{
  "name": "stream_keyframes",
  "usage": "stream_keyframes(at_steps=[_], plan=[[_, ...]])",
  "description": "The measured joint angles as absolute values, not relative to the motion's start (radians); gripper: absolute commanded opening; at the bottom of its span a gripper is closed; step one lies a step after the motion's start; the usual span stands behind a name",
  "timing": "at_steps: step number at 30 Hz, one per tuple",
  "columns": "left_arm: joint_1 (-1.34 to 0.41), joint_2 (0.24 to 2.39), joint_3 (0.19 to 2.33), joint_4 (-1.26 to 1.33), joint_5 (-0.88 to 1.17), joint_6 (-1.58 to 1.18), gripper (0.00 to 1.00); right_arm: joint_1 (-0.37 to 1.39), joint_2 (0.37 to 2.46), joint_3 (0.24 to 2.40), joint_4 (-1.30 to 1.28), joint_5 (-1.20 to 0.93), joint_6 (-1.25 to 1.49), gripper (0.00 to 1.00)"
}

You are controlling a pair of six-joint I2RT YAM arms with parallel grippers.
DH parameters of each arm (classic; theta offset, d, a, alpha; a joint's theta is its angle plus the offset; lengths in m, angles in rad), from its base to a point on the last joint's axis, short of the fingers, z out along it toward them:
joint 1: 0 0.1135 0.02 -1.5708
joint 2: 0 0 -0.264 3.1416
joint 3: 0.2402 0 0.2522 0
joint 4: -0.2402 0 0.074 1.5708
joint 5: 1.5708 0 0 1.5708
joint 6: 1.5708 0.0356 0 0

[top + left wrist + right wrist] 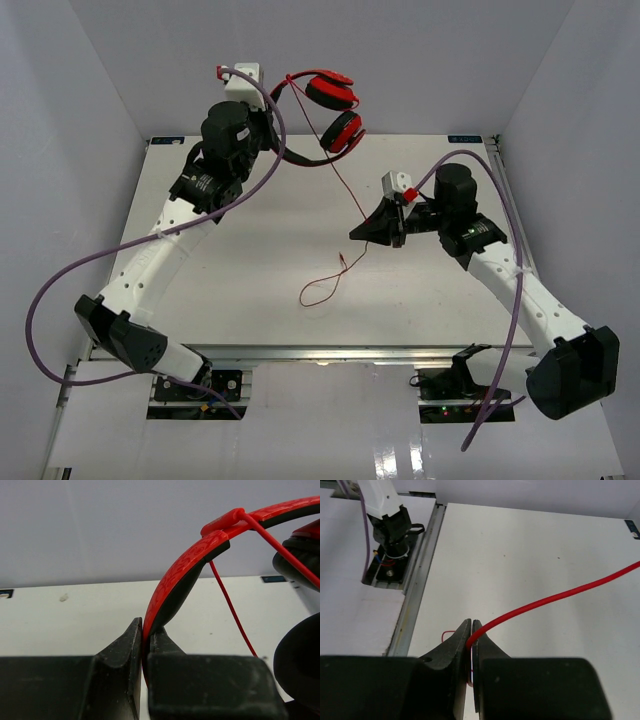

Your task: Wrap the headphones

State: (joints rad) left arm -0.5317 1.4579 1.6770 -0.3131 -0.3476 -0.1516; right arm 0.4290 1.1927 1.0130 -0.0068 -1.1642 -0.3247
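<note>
The red headphones [330,110] hang in the air at the back of the table, ear cups to the right. My left gripper [268,128] is shut on their black-and-red headband [175,587], pinched between the jaws. One loop of the thin red cable [345,190] lies over the headband. From there the cable runs down to my right gripper [366,226], which is shut on it at mid-length. In the right wrist view the cable [555,597] enters the closed jaws from the right. Its loose tail with the plug [343,262] lies curled on the table.
Thick purple robot cables [60,275] loop off both arms. The white table [250,300] has a metal rail [320,352] along its near edge, with the arm bases below it. Grey walls close in the back and sides.
</note>
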Motion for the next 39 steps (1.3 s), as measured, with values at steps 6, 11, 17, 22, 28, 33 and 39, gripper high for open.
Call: stream_keyframes(at_steps=[6, 11, 17, 22, 28, 33, 39], plan=[[-0.531, 1.507, 1.638, -0.339, -0.382, -0.033, 0.00, 0.474, 1.175, 1.123, -0.260, -0.883, -0.534, 0.09], [-0.533, 1.586, 1.590, -0.386, -0.366, 0.026, 0.00, 0.572, 1.172, 1.233, -0.368, -0.547, -0.693, 0.09], [-0.573, 1.716, 1.577, -0.498, -0.293, 0.053, 0.00, 0.688, 1.190, 1.246, -0.391, -0.139, -0.891, 0.08], [-0.619, 1.769, 1.555, -0.553, -0.165, 0.069, 0.00, 0.722, 1.202, 1.179, -0.278, 0.075, -0.986, 0.10], [-0.641, 1.753, 1.501, -0.559, 0.019, 0.117, 0.00, 0.709, 1.226, 1.082, -0.131, 0.150, -1.023, 0.17], [-0.634, 1.703, 1.458, -0.579, 0.148, 0.148, 0.00, 0.606, 1.235, 1.072, -0.067, 0.032, -0.964, 0.23], [-0.637, 1.625, 1.450, -0.590, 0.308, 0.133, 0.00, 0.424, 1.246, 1.072, -0.047, -0.252, -0.817, 0.25]])
